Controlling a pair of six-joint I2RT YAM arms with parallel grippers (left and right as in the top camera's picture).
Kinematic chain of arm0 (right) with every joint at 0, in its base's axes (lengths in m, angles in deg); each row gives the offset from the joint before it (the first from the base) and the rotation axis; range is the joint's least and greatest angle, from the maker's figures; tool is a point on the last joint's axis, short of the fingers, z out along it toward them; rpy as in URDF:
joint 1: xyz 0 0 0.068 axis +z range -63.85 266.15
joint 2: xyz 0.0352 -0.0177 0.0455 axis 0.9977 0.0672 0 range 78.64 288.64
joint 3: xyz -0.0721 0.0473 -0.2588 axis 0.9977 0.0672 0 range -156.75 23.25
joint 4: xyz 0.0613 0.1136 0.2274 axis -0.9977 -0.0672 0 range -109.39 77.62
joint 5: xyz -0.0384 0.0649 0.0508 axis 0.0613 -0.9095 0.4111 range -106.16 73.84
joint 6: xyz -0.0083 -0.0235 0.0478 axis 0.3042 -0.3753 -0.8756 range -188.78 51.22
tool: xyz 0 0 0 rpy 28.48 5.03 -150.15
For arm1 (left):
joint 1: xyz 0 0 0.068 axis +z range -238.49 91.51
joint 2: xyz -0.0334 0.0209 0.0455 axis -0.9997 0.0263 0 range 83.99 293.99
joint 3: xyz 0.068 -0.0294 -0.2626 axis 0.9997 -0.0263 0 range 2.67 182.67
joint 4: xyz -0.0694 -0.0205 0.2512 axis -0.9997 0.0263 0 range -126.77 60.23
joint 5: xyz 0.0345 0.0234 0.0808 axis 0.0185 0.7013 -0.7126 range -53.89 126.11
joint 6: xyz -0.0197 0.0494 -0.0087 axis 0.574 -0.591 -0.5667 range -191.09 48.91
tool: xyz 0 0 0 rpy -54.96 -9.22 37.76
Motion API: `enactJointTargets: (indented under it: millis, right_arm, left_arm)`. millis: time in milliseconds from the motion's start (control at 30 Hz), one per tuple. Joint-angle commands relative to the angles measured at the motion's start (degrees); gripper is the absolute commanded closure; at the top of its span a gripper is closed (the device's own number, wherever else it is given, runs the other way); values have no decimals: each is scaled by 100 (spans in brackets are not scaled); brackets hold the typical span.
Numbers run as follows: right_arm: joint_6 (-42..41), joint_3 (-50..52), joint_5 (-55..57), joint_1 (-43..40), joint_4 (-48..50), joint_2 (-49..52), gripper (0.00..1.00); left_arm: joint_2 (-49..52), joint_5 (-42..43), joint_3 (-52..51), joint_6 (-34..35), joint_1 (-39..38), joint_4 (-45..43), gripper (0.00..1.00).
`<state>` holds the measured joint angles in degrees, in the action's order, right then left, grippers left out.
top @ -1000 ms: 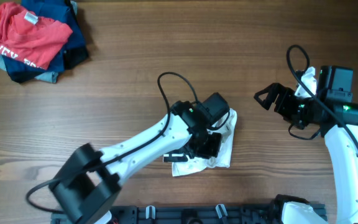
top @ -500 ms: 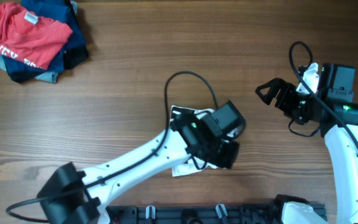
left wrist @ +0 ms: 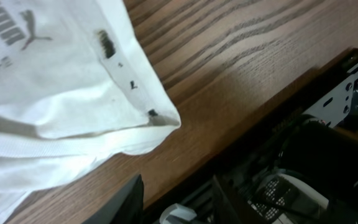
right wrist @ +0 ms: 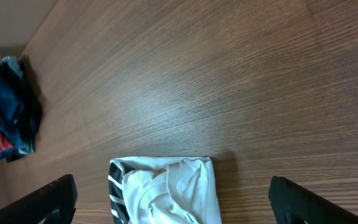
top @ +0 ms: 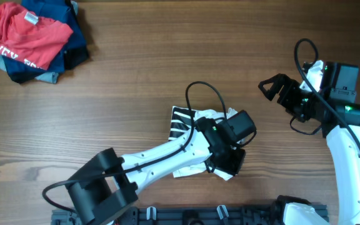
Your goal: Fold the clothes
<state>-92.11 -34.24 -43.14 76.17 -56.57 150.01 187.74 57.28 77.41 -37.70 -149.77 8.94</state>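
The clothes, a white shirt [top: 200, 117] with a black striped patch, lie folded into a small wrinkled bundle near the table's front edge. My left gripper [top: 227, 161] hovers over the bundle's right front corner. In the left wrist view the shirt [left wrist: 55, 81] lies flat on the wood up and to the left. There my left gripper [left wrist: 178, 186] is open, with only the table edge between its fingers. My right gripper [top: 270, 86] hangs wide open above bare wood at the right. The right wrist view looks down on the shirt [right wrist: 166, 190] between the wide-spread fingers of my right gripper [right wrist: 174, 198].
A pile of red and navy garments [top: 30, 37] sits at the far left corner, also seen as the pile [right wrist: 5, 124] in the right wrist view. A black rail [top: 199, 215] runs along the table's front edge [left wrist: 278, 106].
My left arm has swung right across the shirt toward its right front corner and its jaws have parted, letting the cloth go. The striped patch is now uncovered. The right arm has barely moved.
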Motion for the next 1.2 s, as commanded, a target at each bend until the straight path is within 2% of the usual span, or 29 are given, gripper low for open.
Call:
enactJointTargets:
  millis: [0, 67, 133, 200, 333, 500, 733, 867, 900, 1000, 1100, 1167]
  right_arm:
    - [96, -15, -208, -20, -11, 44, 4]
    - [402, -15, -203, 26, -358, 52, 8]
    - [573, -15, -201, 186, -544, 125, 8]
    - [579, -13, -203, 529, -640, 358, 8]
    - [505, -13, -203, 1292, -483, 925, 11]
    - [-245, -15, 210, 1989, -140, 1790, 15]
    - [-382, -15, 579, 2009, 72, 2302, 34]
    - [-389, -15, 581, 2009, 129, 2304, 55]
    - [-439, -15, 621, 2009, 114, 2304, 62]
    - [-575, -15, 883, 2009, 63, 2304, 71]
    - [-560, -15, 907, 2004, 39, 2304, 91]
    - [-680, -68, 1113, 1930, -79, 2302, 96]
  left_arm:
    - [-949, -544, 426, 11, 354, 520, 50]
    - [-1744, -1132, 511, 216, 1056, 1047, 27]
    - [-2063, -1187, 511, 361, 1526, 1283, 26]
    - [-2273, -1187, 509, 463, 2090, 1508, 11]
    - [-2225, -1193, 509, 459, 2684, 1971, 0]
    - [-1965, -1668, 498, 459, 3010, 2651, 0]
    - [-1930, -1681, 498, 459, 3032, 2804, 0]
    - [-1930, -1679, 498, 459, 3032, 2806, 0]
    - [-1930, -1679, 498, 459, 3032, 2806, 0]
    - [-1930, -1679, 498, 457, 3032, 2809, 0]
    - [-1930, -1679, 498, 457, 3032, 2806, 0]
    - [-1930, -1681, 498, 452, 3032, 2809, 0]
